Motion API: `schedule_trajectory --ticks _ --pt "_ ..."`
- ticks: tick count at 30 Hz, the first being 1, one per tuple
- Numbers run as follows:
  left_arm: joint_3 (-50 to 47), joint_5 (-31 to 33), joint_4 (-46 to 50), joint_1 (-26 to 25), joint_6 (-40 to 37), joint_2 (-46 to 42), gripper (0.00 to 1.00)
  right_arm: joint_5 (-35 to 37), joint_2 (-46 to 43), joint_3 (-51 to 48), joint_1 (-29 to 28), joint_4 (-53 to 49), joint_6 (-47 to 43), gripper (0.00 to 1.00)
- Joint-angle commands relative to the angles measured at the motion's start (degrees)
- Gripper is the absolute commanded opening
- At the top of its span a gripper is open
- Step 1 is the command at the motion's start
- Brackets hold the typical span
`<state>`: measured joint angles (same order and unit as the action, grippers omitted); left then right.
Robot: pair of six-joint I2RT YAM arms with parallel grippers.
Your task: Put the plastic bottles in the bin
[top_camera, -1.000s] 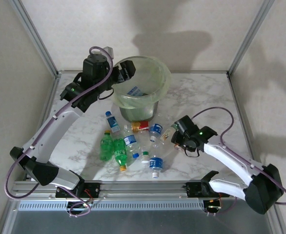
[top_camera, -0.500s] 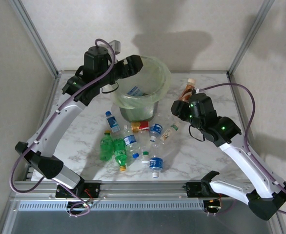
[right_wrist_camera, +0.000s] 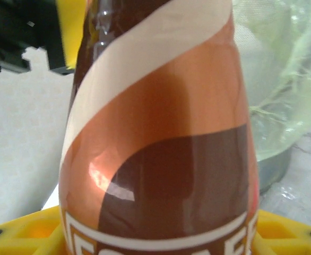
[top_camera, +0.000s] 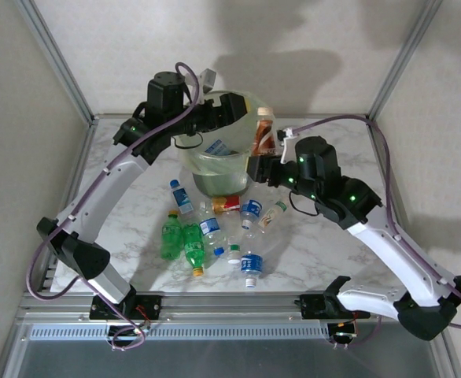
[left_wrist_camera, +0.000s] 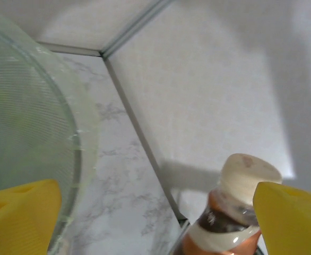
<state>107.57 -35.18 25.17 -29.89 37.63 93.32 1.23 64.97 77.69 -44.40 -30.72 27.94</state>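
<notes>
Over the bin (top_camera: pixel 215 161), left gripper (top_camera: pixel 234 106) is standing agape; right gripper (top_camera: pixel 259 162) is clamping the brown-orange bottle (top_camera: pixel 263 134), its yellow pads (right_wrist_camera: pixel 23 231) showing wrist-side.

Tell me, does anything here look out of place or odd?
Nothing spilled or broken. Bottles lie tipped in a heap on the table before the bin. Odd: the open left tool hangs over the bin, close beside the brown bottle the right tool holds.
</notes>
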Motion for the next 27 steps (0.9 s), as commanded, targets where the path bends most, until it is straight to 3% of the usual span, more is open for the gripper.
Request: schedule_trajectory --ticks 1,12,19,27 --pt "1.77 -5.97 -4.74 -0.34 1.79 0.29 0.91 -1.48 2.15 3.17 -1.9 1.44 -3.01 0.56" --pt "1.46 -5.88 -1.57 -0.43 -0.17 0.68 0.74 -0.35 6.46 6.59 -5.6 0.76 -4.65 0.56" --pt "-0.74 -6.13 -1.85 -0.43 -0.19 -0.01 0.49 0.46 7.18 6.7 -6.56 0.47 -4.16 0.56" --pt "-2.63 -4.83 -3.67 -0.16 0.59 -1.37 0.3 1.88 6.85 6.38 -6.78 1.26 -3.3 0.56"
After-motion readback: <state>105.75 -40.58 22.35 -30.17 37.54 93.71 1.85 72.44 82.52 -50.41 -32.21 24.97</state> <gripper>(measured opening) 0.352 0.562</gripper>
